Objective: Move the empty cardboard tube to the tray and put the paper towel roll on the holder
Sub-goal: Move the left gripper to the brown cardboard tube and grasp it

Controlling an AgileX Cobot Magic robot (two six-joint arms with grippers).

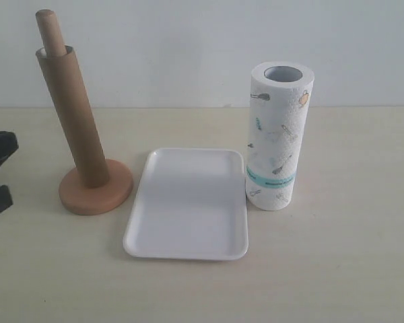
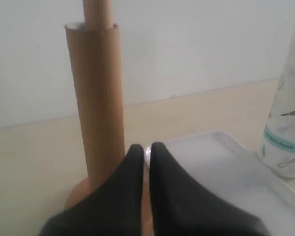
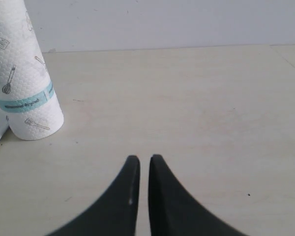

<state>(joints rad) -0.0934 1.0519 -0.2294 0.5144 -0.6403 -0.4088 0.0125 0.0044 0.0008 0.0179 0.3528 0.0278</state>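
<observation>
While the empty cardboard tube (image 1: pixel 71 114) sits over the rod of the holder (image 1: pixel 114 192) (rod tip poking out), the paper towel roll (image 1: pixel 277 134) stands upright just beside the tray (image 1: pixel 188 215); the left gripper (image 2: pixel 144 146) and right gripper (image 3: pixel 140 158) are pressed together, empty.

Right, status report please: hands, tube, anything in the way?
Left hand shut, empty; right hand shut, empty. Cardboard tube sleeved over the holder. Paper towel roll standing beside the tray. Tube itself blocks the rod.

Holder rod (image 1: pixel 49 31) mostly within empty cardboard tube (image 1: pixel 73 114)
</observation>
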